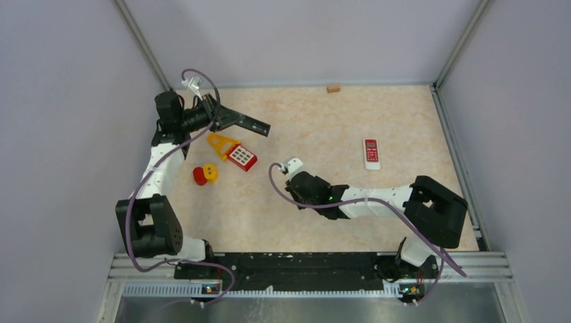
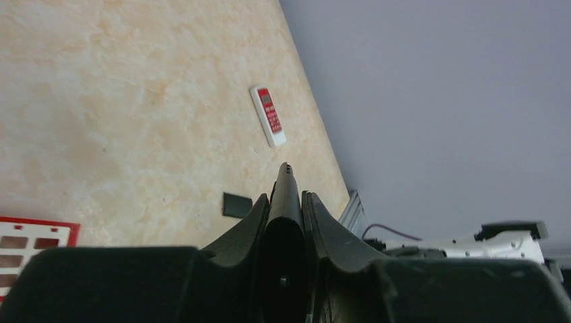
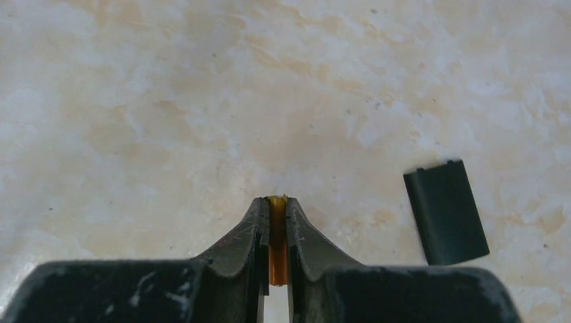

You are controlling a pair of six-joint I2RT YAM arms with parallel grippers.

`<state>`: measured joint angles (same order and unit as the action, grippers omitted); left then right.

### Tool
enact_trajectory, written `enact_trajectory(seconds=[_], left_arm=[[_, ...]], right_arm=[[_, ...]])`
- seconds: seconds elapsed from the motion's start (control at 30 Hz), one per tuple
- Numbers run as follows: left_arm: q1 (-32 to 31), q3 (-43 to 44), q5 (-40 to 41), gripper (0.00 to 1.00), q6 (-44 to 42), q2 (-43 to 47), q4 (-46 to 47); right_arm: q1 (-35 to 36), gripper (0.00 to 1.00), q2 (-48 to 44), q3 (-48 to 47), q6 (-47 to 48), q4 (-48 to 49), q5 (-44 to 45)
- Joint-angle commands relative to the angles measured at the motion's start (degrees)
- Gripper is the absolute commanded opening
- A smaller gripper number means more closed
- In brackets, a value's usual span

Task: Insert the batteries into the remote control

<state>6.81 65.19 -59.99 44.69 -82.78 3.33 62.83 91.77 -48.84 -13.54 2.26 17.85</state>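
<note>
My left gripper (image 1: 221, 116) is shut on one end of a long black remote control (image 1: 246, 123) and holds it above the table at the back left. In the left wrist view the remote (image 2: 285, 232) runs forward between the closed fingers (image 2: 322, 219). My right gripper (image 1: 293, 183) is low over the middle of the table, shut on a thin orange cylinder (image 3: 277, 245) that stands between its fingers (image 3: 303, 232). A black battery cover (image 3: 446, 212) lies flat on the table just right of it and also shows in the left wrist view (image 2: 236, 204). No dark batteries are in view.
A red-and-white remote (image 1: 371, 153) lies on the right; it also shows in the left wrist view (image 2: 269, 115). A yellow and red keypad toy (image 1: 233, 151) and a red and a yellow round piece (image 1: 205, 174) lie below the left gripper. A small wooden block (image 1: 332, 87) sits at the back edge.
</note>
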Motion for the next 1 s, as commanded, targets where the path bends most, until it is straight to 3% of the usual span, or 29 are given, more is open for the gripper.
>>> enact_trajectory(seconds=[0.0, 0.07, 0.23, 0.67, 0.83, 0.97], left_arm=[[-3.31, -4.31, -5.26, 0.0, -9.02, 7.3, 0.35], [-3.89, -6.0, -4.07, 0.0, -14.03, 10.74, -5.06], [-4.21, -10.39, -5.3, 0.0, -17.02, 16.11, -5.91], [-4.33, -10.44, -4.53, 0.0, -17.0, 15.56, -5.85], [-4.22, -10.56, -4.12, 0.0, -18.28, 15.64, -7.76], [-4.22, -10.53, -3.7, 0.0, -18.53, 15.58, -8.2]], right_arm=[[-0.9, 0.04, -1.91, 1.86, -9.25, -0.5, 5.57], [-0.94, 0.05, -2.82, 3.68, -12.21, 0.63, 5.15], [-0.91, 0.08, -2.69, 5.63, -10.96, 2.02, 6.15], [-0.91, 0.43, 0.42, 1.81, -6.53, -8.6, 7.05], [-0.79, 0.44, -0.44, 1.64, -5.09, -10.92, 3.69], [-0.84, 0.37, 0.34, 1.65, -4.39, -12.32, 2.38]])
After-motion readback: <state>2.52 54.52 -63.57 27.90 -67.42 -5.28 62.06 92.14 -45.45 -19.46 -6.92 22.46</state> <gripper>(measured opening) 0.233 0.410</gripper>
